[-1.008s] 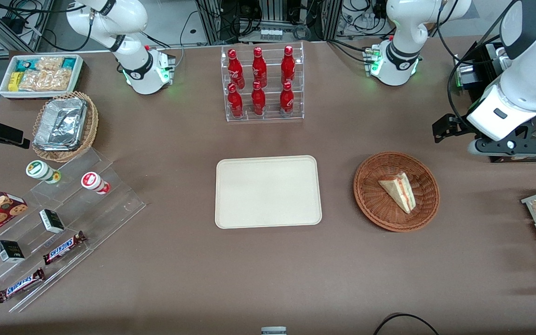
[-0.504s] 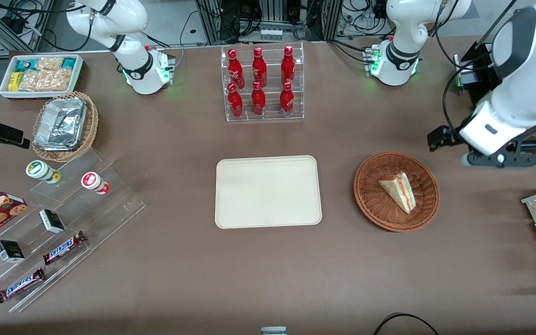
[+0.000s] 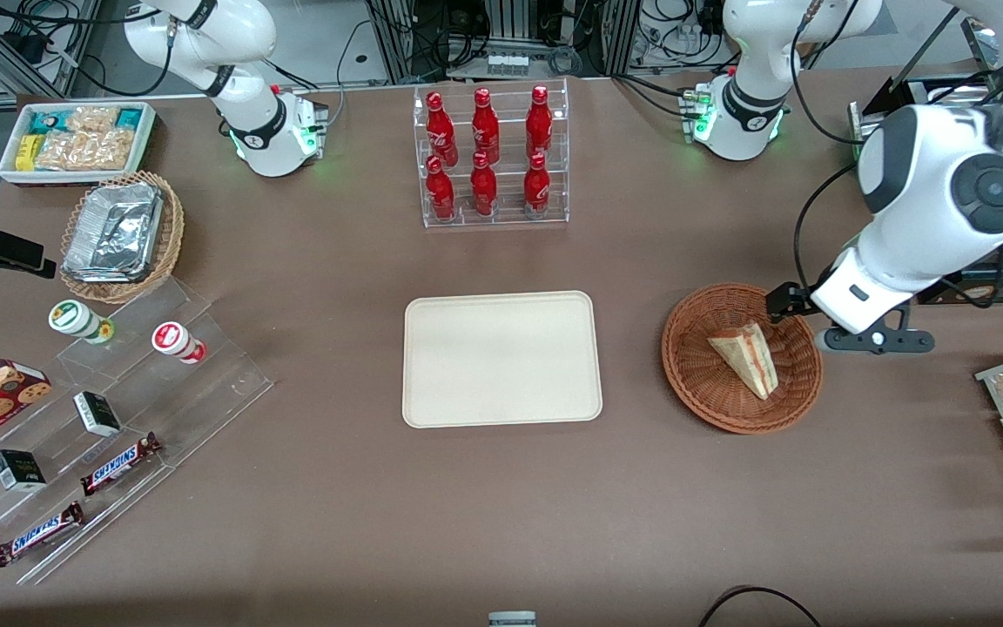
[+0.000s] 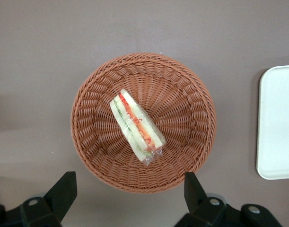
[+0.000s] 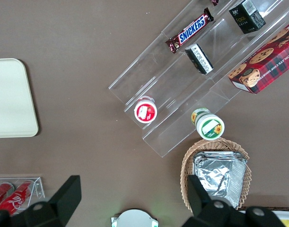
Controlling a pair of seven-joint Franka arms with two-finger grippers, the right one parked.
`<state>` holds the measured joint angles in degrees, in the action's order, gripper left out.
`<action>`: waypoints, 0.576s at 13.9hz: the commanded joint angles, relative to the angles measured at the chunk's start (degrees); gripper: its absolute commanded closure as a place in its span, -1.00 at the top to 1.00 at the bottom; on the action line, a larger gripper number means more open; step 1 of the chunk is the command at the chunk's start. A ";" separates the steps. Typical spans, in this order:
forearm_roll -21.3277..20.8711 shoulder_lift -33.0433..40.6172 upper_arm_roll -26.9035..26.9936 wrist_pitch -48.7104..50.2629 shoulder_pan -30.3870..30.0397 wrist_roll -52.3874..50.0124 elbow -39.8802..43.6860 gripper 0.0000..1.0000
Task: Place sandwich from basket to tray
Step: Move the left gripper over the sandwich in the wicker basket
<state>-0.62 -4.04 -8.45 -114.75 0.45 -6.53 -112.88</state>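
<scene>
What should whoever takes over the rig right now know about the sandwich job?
End effector: open, empty, hovering above the basket.
Sandwich: lying in the basket, untouched.
Tray: on the table beside the basket, toward the parked arm's end, nothing on it.
Done: approach to the basket only.
Left: descend, grasp the sandwich, lift, carry it to the tray, release.
</scene>
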 commanded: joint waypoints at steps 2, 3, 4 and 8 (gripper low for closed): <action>-0.61 2.54 -0.43 -10.81 0.08 -5.15 -10.40 1.00; -0.61 2.63 -0.43 -14.07 0.08 -5.86 -12.95 1.00; -0.61 2.55 -0.43 -16.10 0.08 -6.65 -14.19 1.00; -0.61 1.67 -0.43 -20.32 0.08 -18.91 -15.87 1.00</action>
<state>-0.61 -3.87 -8.70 -132.35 0.48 -18.38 -126.72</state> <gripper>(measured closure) 0.000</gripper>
